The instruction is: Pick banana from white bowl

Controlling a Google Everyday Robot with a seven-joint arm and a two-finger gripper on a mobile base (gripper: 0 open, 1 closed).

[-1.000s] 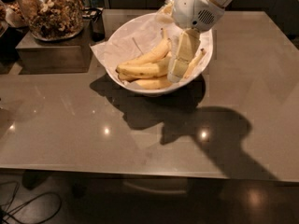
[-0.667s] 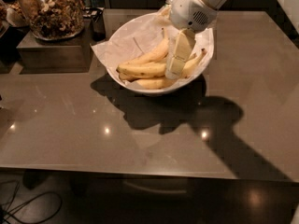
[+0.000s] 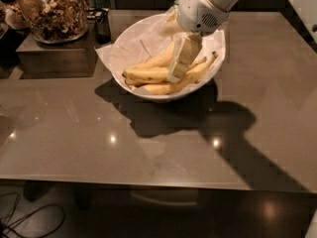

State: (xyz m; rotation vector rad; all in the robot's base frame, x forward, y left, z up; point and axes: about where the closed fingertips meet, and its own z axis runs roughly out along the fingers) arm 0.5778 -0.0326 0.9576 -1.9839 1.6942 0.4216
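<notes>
The white bowl, lined with crinkled white paper, stands on the table at upper centre. It holds several yellow bananas. The plump banana lies across the front left of the pile, with slimmer ones behind and below it. My gripper hangs from the white wrist at the top. It reaches down over the bowl and its tip hovers just above the bananas, just right of the plump banana's end. It hides part of the bananas on the right.
A glass jar of brown snacks stands on a dark box at the upper left. A dark small object sits between the jar and the bowl. The grey table stretches toward the front edge.
My gripper has moved a little to the left and lower over the bowl, closer to the plump banana. The bowl and bananas have not moved.
</notes>
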